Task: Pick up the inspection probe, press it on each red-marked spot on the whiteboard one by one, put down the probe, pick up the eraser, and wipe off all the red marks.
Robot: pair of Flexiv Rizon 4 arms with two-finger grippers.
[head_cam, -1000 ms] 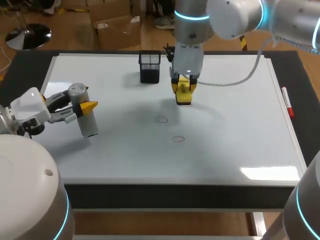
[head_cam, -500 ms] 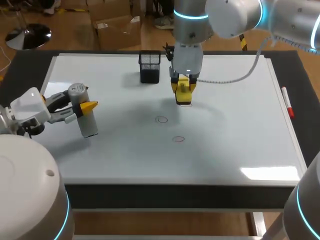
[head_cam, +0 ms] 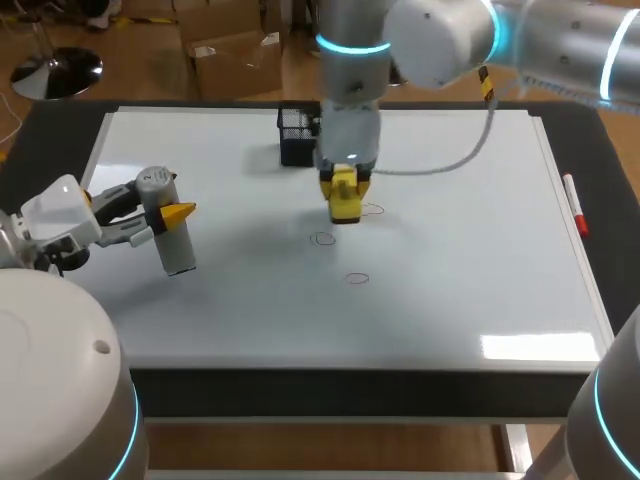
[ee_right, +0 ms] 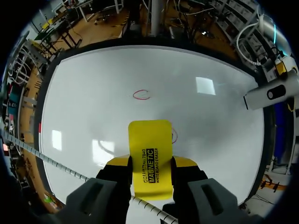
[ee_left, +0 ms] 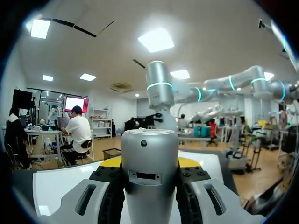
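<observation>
Whiteboard of glossy white point(head_cam: 470, 260) covers the dark counter point(head_cam: 615, 230): left fingers point(head_cam: 180, 213) clamped on a grey cylindrical probe point(head_cam: 165, 228), black mesh cup point(head_cam: 298, 135), right fingers point(ee_right: 184, 163) clamped on a yellow flat eraser point(ee_right: 150, 158) among small red ring marks point(head_cam: 357, 279), red-capped marker point(head_cam: 574, 203) at the right edge.

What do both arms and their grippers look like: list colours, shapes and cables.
Left arm and right arm: thick silver-grey tubes, rounded joints, glowing blue rings. Left gripper: white housing. Right gripper: grey housing. Both have grey-and-black fingers with yellow tips. A pale cable loops from the right wrist.
</observation>
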